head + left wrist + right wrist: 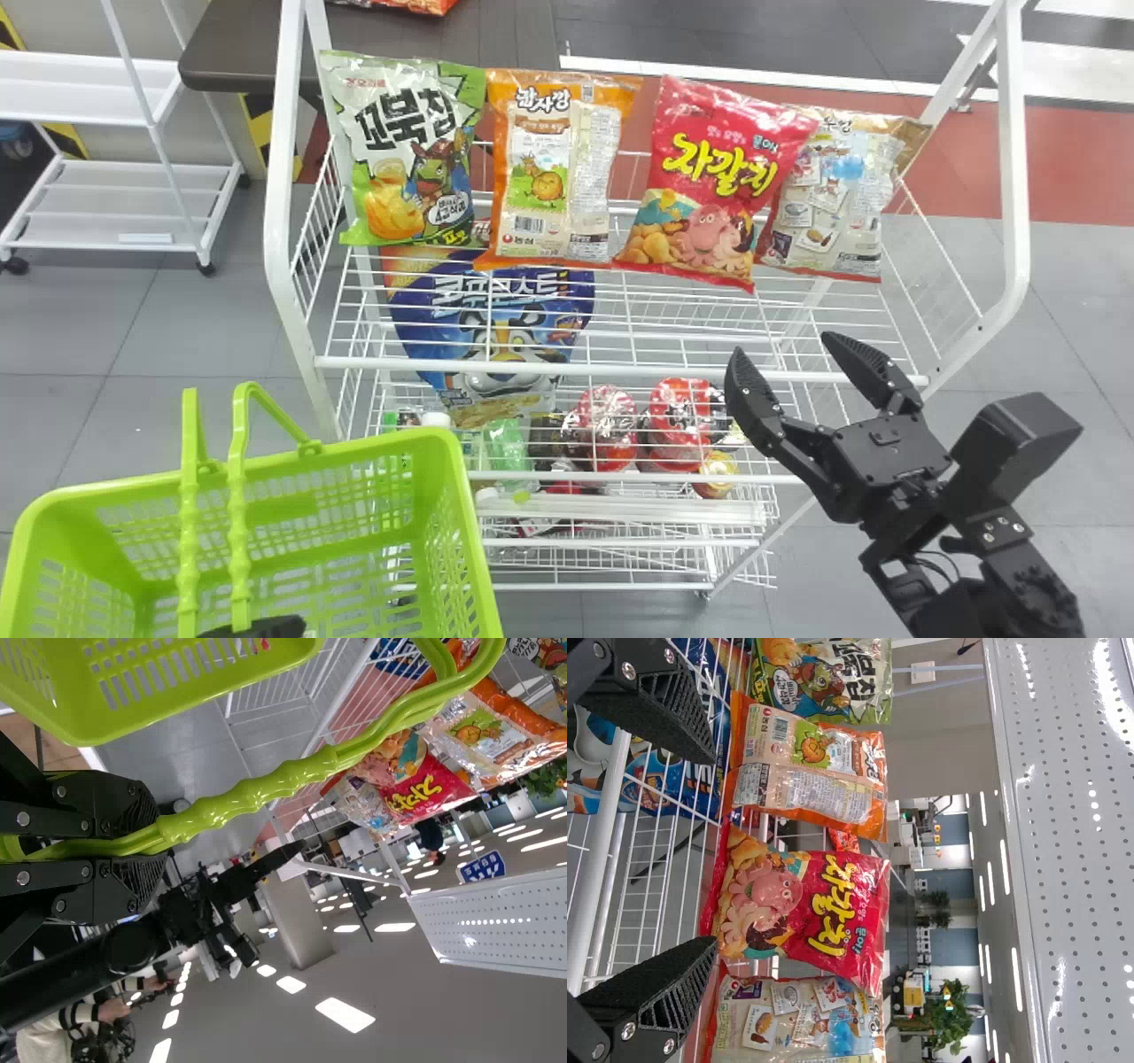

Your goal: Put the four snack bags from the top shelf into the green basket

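Your right gripper (pixel 785 347) is spread wide with nothing between its fingers, at the front of the rack's right side, while your left gripper (pixel 259 628) is clenched around the handles (pixel 257 790) of the green basket (pixel 474 540) at the lower left. All four snack bags are on the top shelf (pixel 620 368), lined up for you from left to right: the green bag (pixel 412 151), the orange-edged bag (pixel 554 168), the red bag (pixel 713 190) and the beige bag (pixel 828 199).
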Robot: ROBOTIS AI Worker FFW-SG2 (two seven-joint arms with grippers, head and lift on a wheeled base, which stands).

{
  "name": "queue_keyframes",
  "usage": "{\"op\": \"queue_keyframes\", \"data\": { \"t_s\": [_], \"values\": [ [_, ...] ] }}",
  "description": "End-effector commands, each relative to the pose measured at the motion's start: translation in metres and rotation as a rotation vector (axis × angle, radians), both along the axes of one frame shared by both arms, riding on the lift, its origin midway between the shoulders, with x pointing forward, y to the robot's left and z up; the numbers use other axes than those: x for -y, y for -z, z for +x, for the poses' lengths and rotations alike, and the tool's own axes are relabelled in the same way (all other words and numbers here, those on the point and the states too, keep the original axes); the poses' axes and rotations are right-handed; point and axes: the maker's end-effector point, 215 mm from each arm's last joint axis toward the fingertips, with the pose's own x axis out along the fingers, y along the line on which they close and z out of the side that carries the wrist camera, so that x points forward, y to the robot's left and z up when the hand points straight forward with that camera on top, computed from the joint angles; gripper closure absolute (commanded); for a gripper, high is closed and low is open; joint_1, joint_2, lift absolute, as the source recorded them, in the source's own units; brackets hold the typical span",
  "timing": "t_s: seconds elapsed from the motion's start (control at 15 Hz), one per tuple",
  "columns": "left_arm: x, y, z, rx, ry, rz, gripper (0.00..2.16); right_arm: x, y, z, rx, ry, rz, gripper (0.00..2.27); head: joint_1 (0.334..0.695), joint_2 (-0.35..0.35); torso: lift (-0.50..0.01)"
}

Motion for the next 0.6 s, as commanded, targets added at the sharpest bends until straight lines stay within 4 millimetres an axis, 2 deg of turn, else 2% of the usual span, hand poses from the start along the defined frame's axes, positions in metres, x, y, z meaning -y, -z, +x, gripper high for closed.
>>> {"op": "queue_keyframes", "data": {
  "t_s": [0.0,0.53],
  "values": [
    [0.0010,-0.0018,-0.0008,0.002,0.003,-0.011,2.15,-0.0005,-0.0007,0.0003,0.002,0.003,0.005,0.09,0.695,-0.121,0.000],
    [0.0018,-0.0010,-0.0006,0.000,0.004,-0.015,2.15,-0.0096,-0.0011,0.0014,0.003,-0.011,0.014,0.09,0.695,-0.111,0.000]
  ]
}}
